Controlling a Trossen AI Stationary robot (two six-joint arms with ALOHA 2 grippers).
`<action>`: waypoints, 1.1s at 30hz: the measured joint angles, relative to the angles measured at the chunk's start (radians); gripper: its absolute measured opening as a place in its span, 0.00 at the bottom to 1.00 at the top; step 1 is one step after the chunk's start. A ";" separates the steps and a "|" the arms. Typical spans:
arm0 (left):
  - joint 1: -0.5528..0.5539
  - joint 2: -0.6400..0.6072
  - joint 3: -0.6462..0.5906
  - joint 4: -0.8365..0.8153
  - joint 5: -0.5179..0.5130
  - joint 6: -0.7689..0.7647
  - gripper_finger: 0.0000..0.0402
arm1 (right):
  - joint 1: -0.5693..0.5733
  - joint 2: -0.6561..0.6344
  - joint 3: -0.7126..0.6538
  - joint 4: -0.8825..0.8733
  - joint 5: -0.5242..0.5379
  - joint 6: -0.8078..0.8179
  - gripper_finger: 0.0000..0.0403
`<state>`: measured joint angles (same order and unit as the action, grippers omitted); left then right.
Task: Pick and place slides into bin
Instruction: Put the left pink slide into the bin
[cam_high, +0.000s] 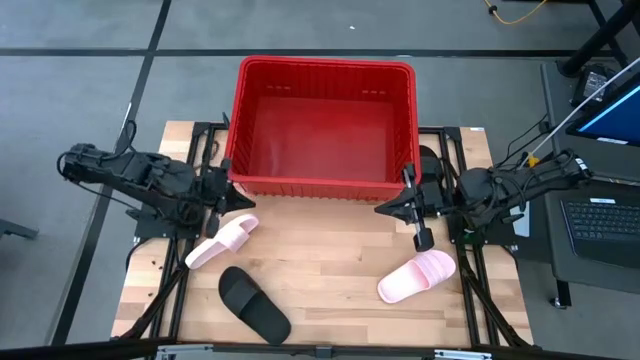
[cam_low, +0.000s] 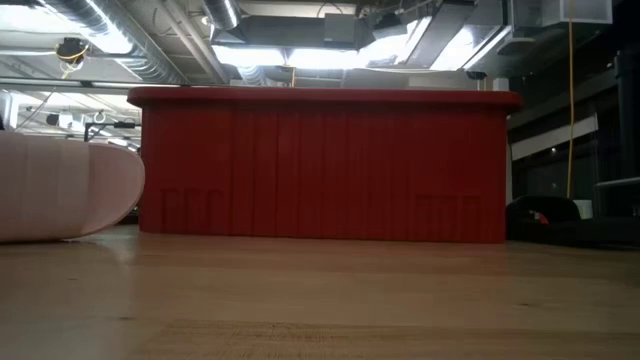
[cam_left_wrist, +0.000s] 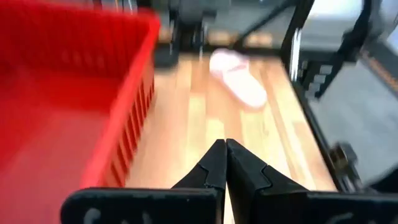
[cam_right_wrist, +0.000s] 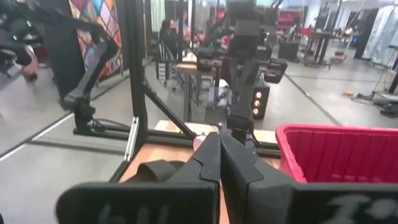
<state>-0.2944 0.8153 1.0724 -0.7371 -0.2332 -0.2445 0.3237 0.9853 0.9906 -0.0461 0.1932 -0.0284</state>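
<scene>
Tabletop slides (cam_high: 221, 243) beside shut jaws.

Left tool (cam_left_wrist: 225, 163) with fingers pressed together, red bin (cam_left_wrist: 74, 93) beside it, pink slide (cam_left_wrist: 239, 78) beyond — on wood table (cam_left_wrist: 186, 124)

The left dark six-joint arm reaches in from nine o'clock in the high view, its links folded low and pointing toward three o'clock, ending in the left two-finger gripper (cam_high: 237, 200) near the table's left middle; in its own wrist view the two dark fingers (cam_left_wrist: 214, 165) are pressed together tip to tip with nothing between them. The right dark six-joint arm comes in from three o'clock, stretched toward nine o'clock, and its right two-finger gripper (cam_high: 390, 207) likewise has its fingers (cam_right_wrist: 211, 155) closed against each other on nothing.
</scene>
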 joint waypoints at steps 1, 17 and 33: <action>-0.013 0.018 0.032 -0.071 -0.008 -0.046 0.00 | 0.000 0.007 0.011 -0.016 0.000 0.000 0.01; -0.078 0.233 0.329 -0.711 0.109 -0.512 0.01 | 0.000 0.027 0.017 -0.060 0.000 -0.002 0.01; -0.078 0.246 0.329 -0.816 0.207 -0.601 0.15 | 0.000 0.027 0.017 -0.060 0.000 -0.003 0.01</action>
<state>-0.3725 1.0615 1.4017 -1.5536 -0.0259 -0.8453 0.3237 1.0119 1.0081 -0.1066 0.1929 -0.0311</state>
